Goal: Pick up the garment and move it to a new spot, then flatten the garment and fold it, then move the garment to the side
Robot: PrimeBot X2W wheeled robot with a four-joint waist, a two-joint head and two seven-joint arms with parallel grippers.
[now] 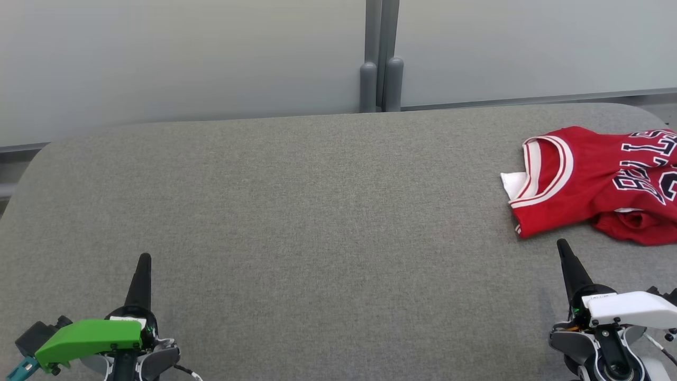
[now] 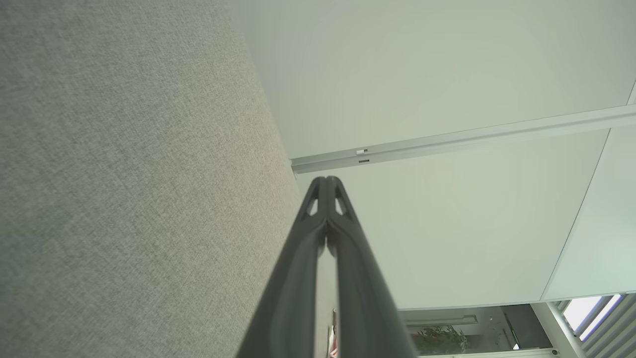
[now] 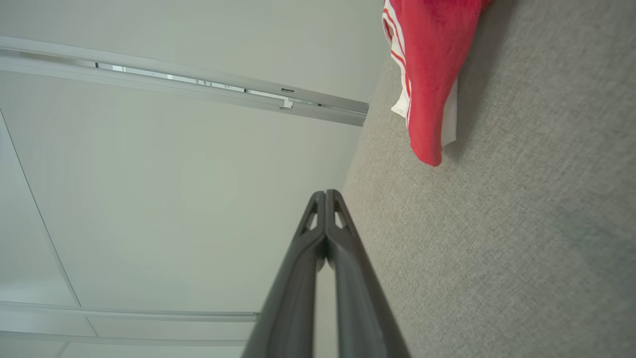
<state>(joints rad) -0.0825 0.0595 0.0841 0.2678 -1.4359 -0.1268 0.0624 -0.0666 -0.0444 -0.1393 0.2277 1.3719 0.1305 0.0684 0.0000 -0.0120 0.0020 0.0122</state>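
The garment (image 1: 592, 180) is a red basketball jersey with white trim and dark lettering. It lies crumpled at the far right of the grey table (image 1: 317, 211), partly cut off by the picture's edge. In the right wrist view the garment (image 3: 430, 59) shows at the top. My right gripper (image 1: 564, 248) is shut and empty, hovering just below the jersey's near edge; its tips (image 3: 325, 193) are pressed together. My left gripper (image 1: 144, 259) is also shut and empty, at the lower left, far from the jersey, its tips (image 2: 326, 179) closed.
Pale panel walls (image 1: 185, 53) with a grey post (image 1: 381, 79) stand behind the table's far edge. The table's corners are rounded at the far left and far right.
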